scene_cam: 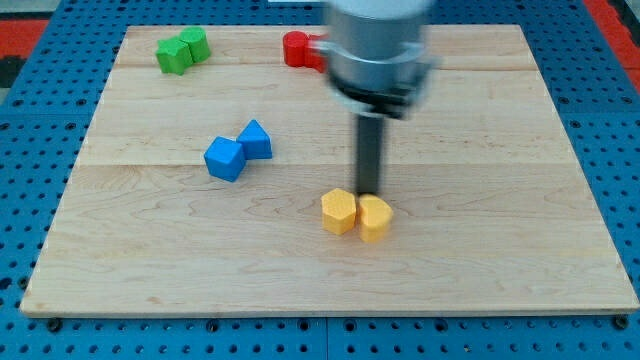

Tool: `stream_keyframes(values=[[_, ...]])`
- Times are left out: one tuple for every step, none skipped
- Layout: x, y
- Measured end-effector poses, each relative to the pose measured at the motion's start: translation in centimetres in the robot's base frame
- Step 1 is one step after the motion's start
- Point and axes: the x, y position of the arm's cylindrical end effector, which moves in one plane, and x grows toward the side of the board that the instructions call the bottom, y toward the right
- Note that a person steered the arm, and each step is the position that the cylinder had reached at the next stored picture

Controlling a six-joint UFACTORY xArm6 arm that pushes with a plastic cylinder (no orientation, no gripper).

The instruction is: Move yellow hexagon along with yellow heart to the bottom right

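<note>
My tip (369,192) — a bare rod, holding nothing — sits just above the touching yellow hexagon (339,211) and yellow heart (375,218) (pair lying left-right), near the board's (500,250) middle; heart's pointing direction unclear; no readable writing.

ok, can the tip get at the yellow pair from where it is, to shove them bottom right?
Probably yes. My tip sits right at the top edge of the yellow hexagon and yellow heart, which touch side by side; nothing stands between them, and no block shows toward the view's bottom right.
</note>
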Motion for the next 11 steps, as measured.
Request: stream_keyframes(values=[[-0.4, 2.0], [-3.2, -1.4], [-0.4, -6.4], [-0.1, 1.5], [1.4, 6.1], [-1.8, -1.3], [0.2, -10.6], [0.7, -9.8], [3.4, -9.4], [5.1, -14.0], [8.1, -21.0]])
